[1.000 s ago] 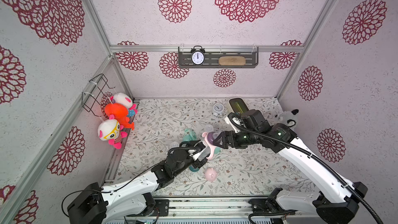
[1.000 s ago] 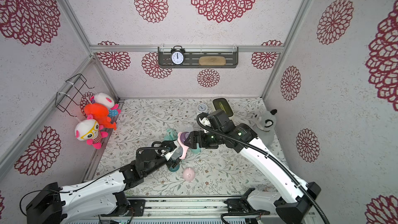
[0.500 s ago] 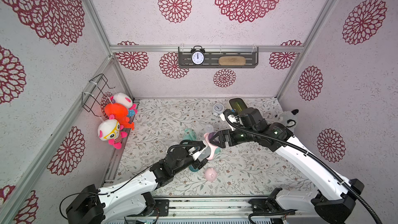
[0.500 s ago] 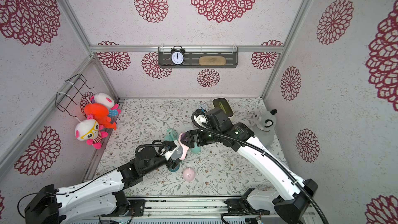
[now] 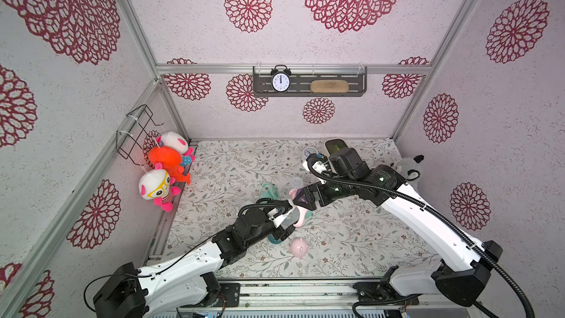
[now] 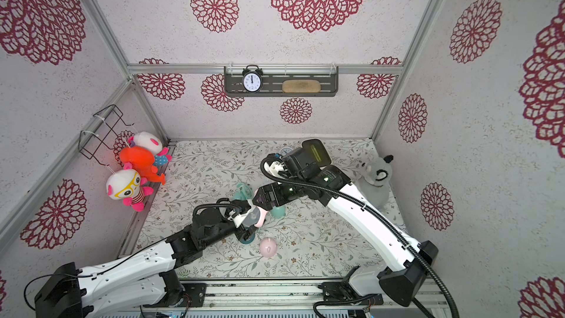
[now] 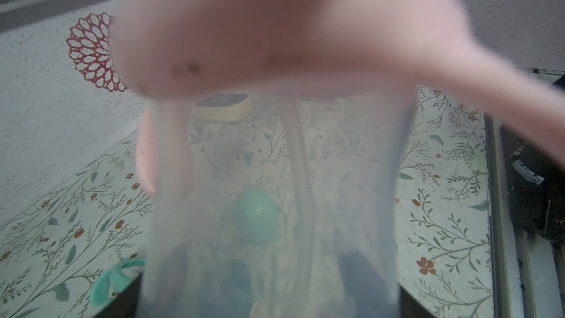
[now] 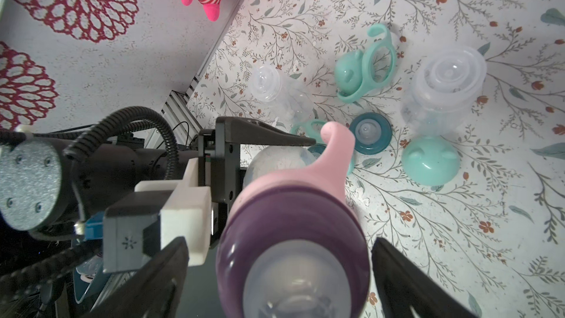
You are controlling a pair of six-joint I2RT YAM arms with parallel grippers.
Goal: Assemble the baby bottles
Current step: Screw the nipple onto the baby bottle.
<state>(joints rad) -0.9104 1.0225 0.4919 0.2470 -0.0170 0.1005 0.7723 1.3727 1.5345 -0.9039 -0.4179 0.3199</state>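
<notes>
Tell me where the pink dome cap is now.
In both top views the pink dome cap lies on the floral mat, near the front, beside the left end effector.

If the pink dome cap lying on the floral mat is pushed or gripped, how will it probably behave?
The pink dome cap looks small, so probably light and quick to slide on the floral mat. Its smooth rounded shell may slip from a pinch. It seems rigid, not floppy.
</notes>
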